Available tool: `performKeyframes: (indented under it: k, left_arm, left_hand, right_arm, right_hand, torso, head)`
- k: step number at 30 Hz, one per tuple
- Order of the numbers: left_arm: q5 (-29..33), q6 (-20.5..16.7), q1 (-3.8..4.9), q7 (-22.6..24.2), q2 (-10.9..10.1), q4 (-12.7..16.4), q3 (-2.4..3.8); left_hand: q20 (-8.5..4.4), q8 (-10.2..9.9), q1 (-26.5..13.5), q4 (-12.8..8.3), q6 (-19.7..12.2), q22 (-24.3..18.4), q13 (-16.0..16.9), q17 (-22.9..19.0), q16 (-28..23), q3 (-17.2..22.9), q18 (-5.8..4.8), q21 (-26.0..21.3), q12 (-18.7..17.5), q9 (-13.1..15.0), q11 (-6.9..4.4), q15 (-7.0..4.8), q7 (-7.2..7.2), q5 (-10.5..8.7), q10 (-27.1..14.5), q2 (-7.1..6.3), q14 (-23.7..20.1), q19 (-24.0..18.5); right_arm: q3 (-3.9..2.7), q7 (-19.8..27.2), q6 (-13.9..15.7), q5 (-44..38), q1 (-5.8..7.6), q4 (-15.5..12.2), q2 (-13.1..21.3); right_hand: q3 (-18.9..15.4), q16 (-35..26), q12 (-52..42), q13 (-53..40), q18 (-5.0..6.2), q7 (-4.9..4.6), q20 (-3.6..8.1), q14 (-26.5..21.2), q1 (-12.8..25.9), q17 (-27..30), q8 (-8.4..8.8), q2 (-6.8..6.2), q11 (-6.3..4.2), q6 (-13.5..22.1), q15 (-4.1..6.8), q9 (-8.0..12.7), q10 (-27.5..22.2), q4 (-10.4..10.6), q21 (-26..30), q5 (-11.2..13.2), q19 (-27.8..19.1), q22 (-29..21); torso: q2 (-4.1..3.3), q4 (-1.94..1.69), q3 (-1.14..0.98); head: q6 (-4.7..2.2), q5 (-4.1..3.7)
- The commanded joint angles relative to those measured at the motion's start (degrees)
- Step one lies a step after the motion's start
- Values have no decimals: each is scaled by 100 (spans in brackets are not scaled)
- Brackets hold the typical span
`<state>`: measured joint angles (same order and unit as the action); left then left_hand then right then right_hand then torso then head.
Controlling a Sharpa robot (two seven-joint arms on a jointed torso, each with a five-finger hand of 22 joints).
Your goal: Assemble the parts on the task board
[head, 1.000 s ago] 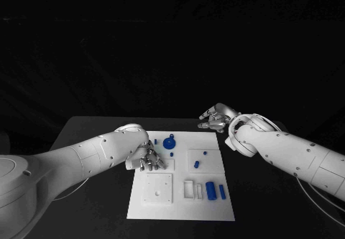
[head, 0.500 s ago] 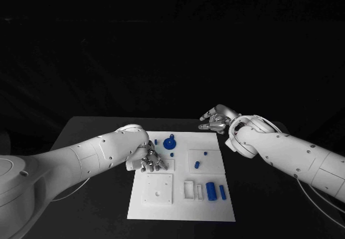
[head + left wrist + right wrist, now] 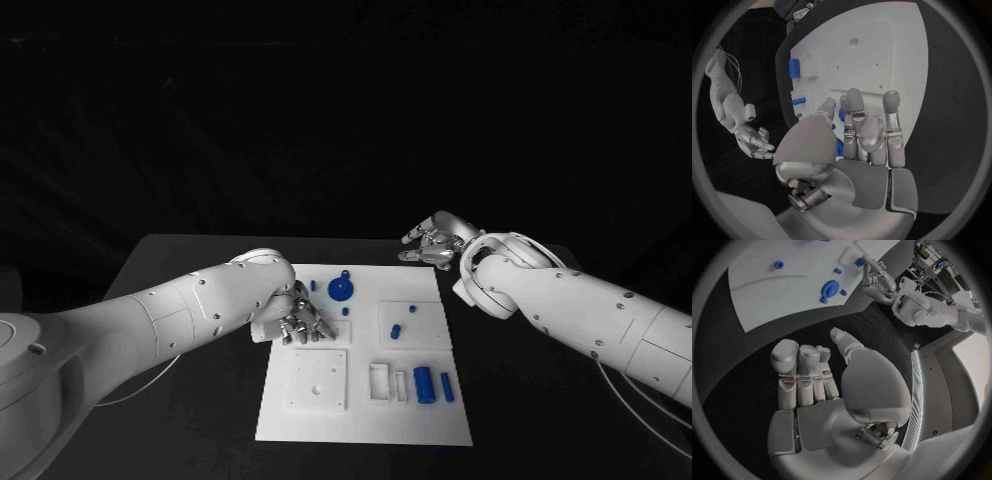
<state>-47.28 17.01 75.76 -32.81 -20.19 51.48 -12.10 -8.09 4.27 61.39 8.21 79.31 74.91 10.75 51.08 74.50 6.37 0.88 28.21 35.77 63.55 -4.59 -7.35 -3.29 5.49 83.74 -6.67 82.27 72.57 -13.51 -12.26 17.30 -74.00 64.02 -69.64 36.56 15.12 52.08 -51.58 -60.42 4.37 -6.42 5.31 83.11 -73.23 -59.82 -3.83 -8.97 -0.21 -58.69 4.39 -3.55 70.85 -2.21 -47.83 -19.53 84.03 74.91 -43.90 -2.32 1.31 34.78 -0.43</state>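
The white task board point(image 3: 361, 415) lies in the middle of the black table. My left hand point(image 3: 299, 320) hovers low over its left side, fingers stretched toward a raised square plate point(image 3: 316, 380); a blue part shows in its grasp. A round blue part point(image 3: 340, 289) stands just beyond that hand, and a small blue peg point(image 3: 345, 311) stands beside its fingers point(image 3: 856, 107). Further pegs point(image 3: 394, 329) sit on the right plate. A thick blue cylinder point(image 3: 423, 383) and a thin blue piece point(image 3: 446, 386) lie near the front right. My right hand point(image 3: 433, 243) hangs empty past the board's far right corner.
Black table point(image 3: 188, 270) surrounds the board on every side, with wider bare strips to the left and right. White slotted holders point(image 3: 379, 380) sit beside the thick cylinder. In the right wrist view the board point(image 3: 779, 290) lies well ahead of the palm point(image 3: 817, 390).
My left hand's fingers have risen slightly. The right hand has barely moved and the parts stay in place.
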Motion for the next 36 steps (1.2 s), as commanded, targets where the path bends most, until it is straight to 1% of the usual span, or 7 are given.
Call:
performKeyframes:
  k: [1,11,19,26,30,32,36]
  left_arm:
    - [51,-46,2,65,-38,79,17]
    - [52,-85,2,49,-216,395,114]
    - [93,-220,4,44,-513,805,332]
    - [147,-461,25,112,-855,1238,464]
    - [227,-709,51,206,-1109,1512,502]
    - [323,-849,59,271,-1240,1638,511]
    - [534,-1146,67,438,-1545,1914,519]
  left_hand:
    - [-12,-19,-9,39,-21,99,-3,-6,-35,-2,-30,-30,-25,-3,10,-3,38,-19,310,-67,-22,30]
    - [-14,-27,-15,75,-57,95,-13,-54,-68,-14,-33,-47,-66,-27,12,-3,47,-142,307,-86,-44,20]
    - [-10,-30,-11,117,-113,85,-40,-159,-150,-13,-39,-100,-170,-104,22,4,67,-186,306,-103,-89,-3]
    - [-17,-45,25,46,-248,85,-45,-308,-254,2,-46,-165,-255,-310,44,2,110,-174,299,-47,-129,3]
    - [-2,-23,100,-205,-674,26,-142,-1134,-762,-80,-63,-352,-682,-1482,133,30,261,-123,299,172,-330,-58]
    - [5,-40,133,-321,-869,3,-163,-1339,-889,-126,-72,-434,-817,-1817,145,45,319,-94,230,257,-453,-99]
    - [168,-39,393,-694,-1374,-278,-336,-1759,-1390,-266,-47,-885,-1374,-2795,275,227,526,82,-181,527,-797,-328]
  right_arm:
    - [-2,28,-34,-47,-4,-8,6]
    - [-2,30,-29,-39,-20,-8,22]
    - [-2,33,-12,-34,-38,-17,58]
    - [-2,54,12,-15,-45,-23,91]
    - [-2,164,4,72,-50,-24,120]
    - [-2,234,-4,115,-53,-29,138]
    - [-1,379,-4,156,-66,-51,183]
  right_hand:
    - [-40,-20,26,10,41,-3,-14,-14,33,4,29,8,7,16,-25,-2,-51,0,33,-12,203,614]
    - [-111,-23,27,14,43,-6,-16,-16,45,6,28,12,11,33,-27,-3,-53,19,43,-29,205,614]
    - [-128,-28,35,21,43,-5,-17,-18,48,10,28,14,10,36,-29,-3,-57,26,47,-32,205,613]
    - [-157,-29,34,23,43,-4,-18,-18,43,11,27,20,11,36,-29,-4,-55,35,49,-38,206,614]
    - [-135,-34,28,20,42,-4,-16,-18,20,15,28,45,8,18,-26,-3,-53,34,49,-23,207,614]
    - [-105,-32,21,15,40,-6,-15,-17,-4,14,28,57,8,22,-25,-3,-50,15,36,1,209,618]
    - [20,-16,4,2,38,-11,-13,-13,-14,1,29,70,9,12,-24,-2,-43,-83,23,39,208,621]
  torso:
    - [6,-7,2]
    - [1,2,9]
    - [10,-12,8]
    - [4,-3,1]
    - [6,0,1]
    - [6,-1,1]
    - [-4,7,8]
  head:
    - [0,-1]
    - [-11,15]
    - [-24,22]
    - [-43,36]
    - [-58,49]
    - [-62,47]
    - [-82,34]
